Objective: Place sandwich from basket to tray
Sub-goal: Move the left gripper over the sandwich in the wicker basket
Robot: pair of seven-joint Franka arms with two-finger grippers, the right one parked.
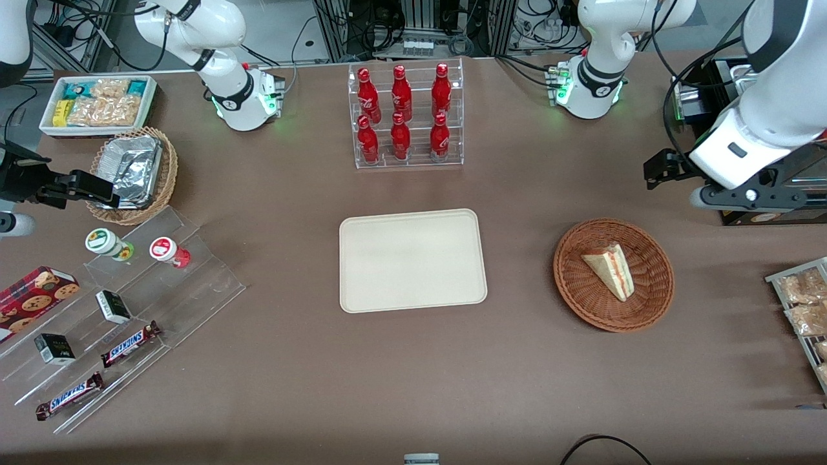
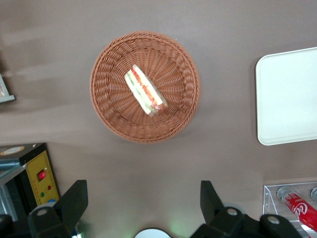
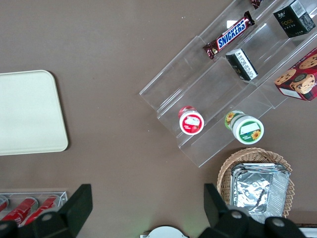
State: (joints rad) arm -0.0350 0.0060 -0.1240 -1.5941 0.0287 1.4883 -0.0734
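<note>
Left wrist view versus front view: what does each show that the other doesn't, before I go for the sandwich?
Both views show the gripper open, hanging above bare table beside the basket; only the left wrist view shows a yellow control box with a red button.

Only the front view shows the whole tray, bare, the full rack of red bottles, and the Snickers bars toward the parked arm's end.

Both show the sandwich lying in the basket, the tray's edge and some bottles.
</note>
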